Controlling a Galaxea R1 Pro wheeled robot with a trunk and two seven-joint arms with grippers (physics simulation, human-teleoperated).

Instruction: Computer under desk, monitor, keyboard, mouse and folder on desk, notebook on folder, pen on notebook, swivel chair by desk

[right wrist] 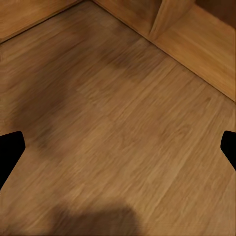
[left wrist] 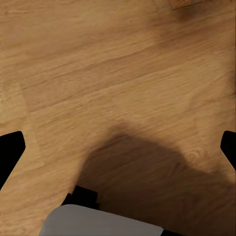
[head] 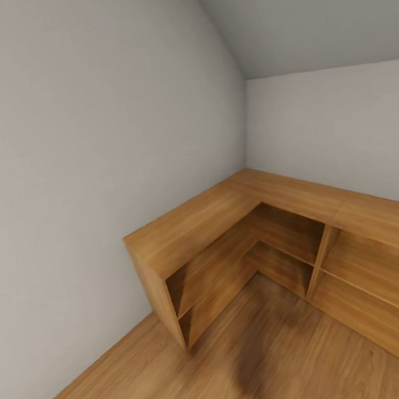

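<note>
None of the task's objects are in these frames. My left gripper is open, its two black fingertips at the picture's side edges, with bare wooden floor between them. My right gripper is also open, its dark fingertips spread wide over the wooden floor, holding nothing.
A low L-shaped wooden shelf unit with open compartments fills the room corner against grey walls. Wooden floor lies in front, with my shadow on it. A grey part of the robot base shows in the left wrist view. The shelf's lower edge is in the right wrist view.
</note>
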